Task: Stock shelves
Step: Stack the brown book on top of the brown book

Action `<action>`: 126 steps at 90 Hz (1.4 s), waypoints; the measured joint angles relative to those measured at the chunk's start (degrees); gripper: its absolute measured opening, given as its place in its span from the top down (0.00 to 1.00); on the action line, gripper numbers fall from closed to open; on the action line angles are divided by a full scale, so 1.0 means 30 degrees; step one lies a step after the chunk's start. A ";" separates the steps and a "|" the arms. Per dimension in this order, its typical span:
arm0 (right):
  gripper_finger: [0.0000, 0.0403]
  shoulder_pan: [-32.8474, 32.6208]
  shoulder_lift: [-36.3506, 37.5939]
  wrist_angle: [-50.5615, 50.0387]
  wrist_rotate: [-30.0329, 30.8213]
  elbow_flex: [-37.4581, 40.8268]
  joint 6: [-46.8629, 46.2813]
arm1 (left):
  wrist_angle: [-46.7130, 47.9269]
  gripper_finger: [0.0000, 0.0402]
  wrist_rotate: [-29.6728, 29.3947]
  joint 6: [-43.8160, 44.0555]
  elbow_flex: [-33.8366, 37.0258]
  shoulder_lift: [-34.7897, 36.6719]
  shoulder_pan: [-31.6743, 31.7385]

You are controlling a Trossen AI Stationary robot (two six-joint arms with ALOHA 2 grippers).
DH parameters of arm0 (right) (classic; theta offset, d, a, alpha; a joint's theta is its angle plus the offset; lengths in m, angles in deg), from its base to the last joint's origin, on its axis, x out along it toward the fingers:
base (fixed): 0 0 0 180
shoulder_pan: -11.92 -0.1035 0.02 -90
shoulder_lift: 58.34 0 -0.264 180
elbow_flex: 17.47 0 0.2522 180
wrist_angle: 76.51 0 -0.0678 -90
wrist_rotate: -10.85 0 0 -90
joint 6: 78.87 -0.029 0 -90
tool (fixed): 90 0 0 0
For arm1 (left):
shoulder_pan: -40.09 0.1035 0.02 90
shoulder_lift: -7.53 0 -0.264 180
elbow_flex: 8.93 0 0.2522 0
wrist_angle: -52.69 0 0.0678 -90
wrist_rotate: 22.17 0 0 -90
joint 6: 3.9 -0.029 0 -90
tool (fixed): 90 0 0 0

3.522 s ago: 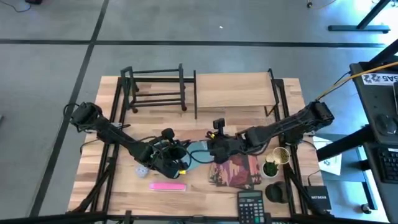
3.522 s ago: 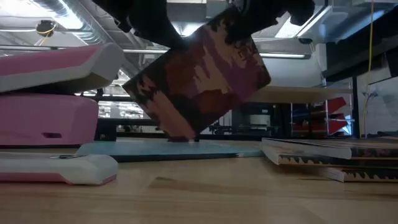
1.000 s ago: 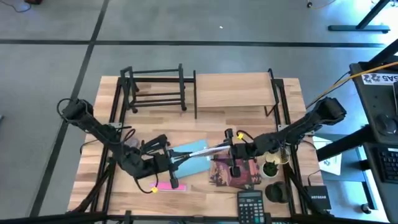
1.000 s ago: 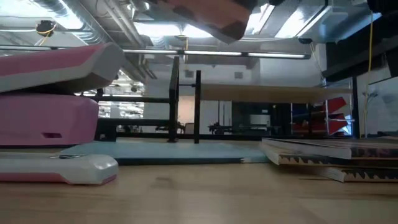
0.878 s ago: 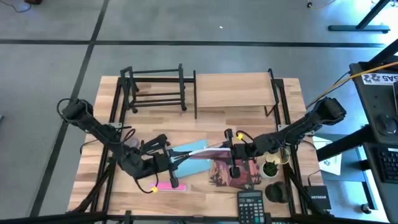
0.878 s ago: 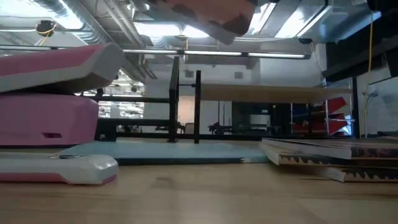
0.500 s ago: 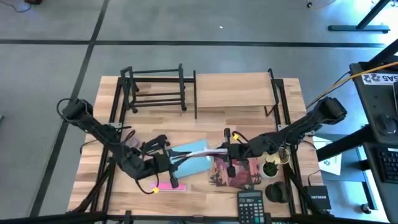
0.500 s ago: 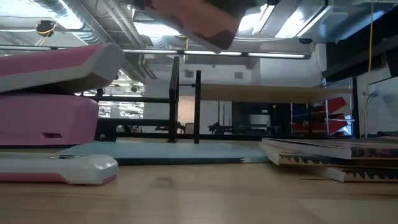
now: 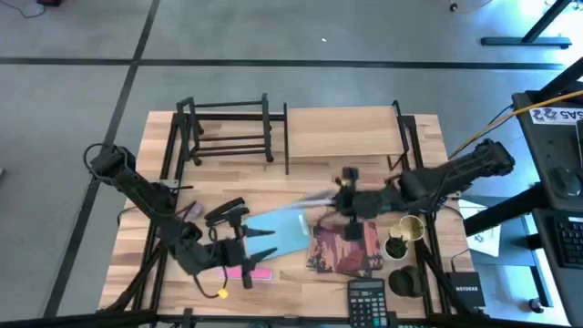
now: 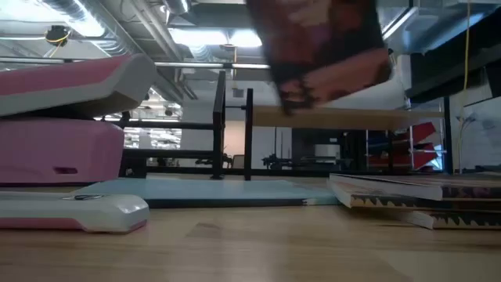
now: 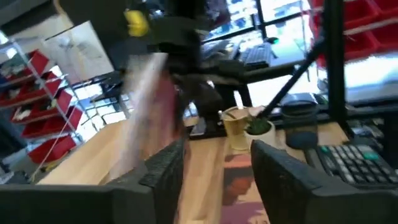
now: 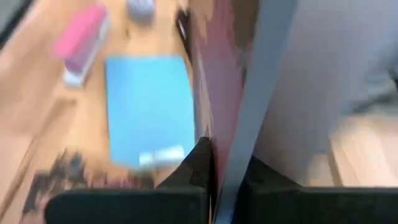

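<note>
The thin hardcover book with the maroon-and-pink patterned cover (image 10: pixel 325 55) hangs in the air on edge, pinched by the right gripper (image 9: pixel 339 202) near the table's centre, its two fingers closed tight on the book's upper edge as the right wrist view shows. It sits just at six o'clock from the small two-level shelf of light wood boards on thin black posts (image 9: pixel 342 132), short of it and not yet over a board. By my reading the book is stiff and fairly light, with a smooth cover that could slip or swing when held at one edge; a grip close to the spine, near the middle of its length, should keep it from pivoting.

At nine o'clock from that shelf stands the low black metal-bar rack (image 9: pixel 228 128). Below the book lie a flat light-blue folder (image 9: pixel 273 232) and a stack of similar patterned books (image 9: pixel 344 248).

The left gripper (image 9: pixel 248 255) waits at about seven o'clock from the book, fingers spread apart and empty, over a pink stapler (image 9: pixel 246 271).
</note>
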State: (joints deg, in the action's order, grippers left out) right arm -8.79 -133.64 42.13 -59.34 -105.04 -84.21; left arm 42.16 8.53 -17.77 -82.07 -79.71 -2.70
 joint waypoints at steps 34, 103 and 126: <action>1.00 0.5761 -0.3197 -0.6474 -1.4690 -0.2178 0.2952 | 0.2037 0.56 -0.0525 0.1761 0.0000 0.0000 -0.0109; 0.84 0.6915 -1.2730 -0.8282 -1.5034 -0.2179 0.8931 | 0.5557 0.56 -0.0656 0.6703 0.0000 0.0000 0.0692; 0.73 0.6893 -1.2201 -0.9068 -1.3466 -0.3040 0.8889 | 0.5858 0.56 -0.0277 0.7163 0.0007 0.0000 0.1057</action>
State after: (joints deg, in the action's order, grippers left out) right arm 11.89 -170.24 14.93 -99.74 -114.16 -57.54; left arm 59.74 7.70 3.72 -82.04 -79.71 0.47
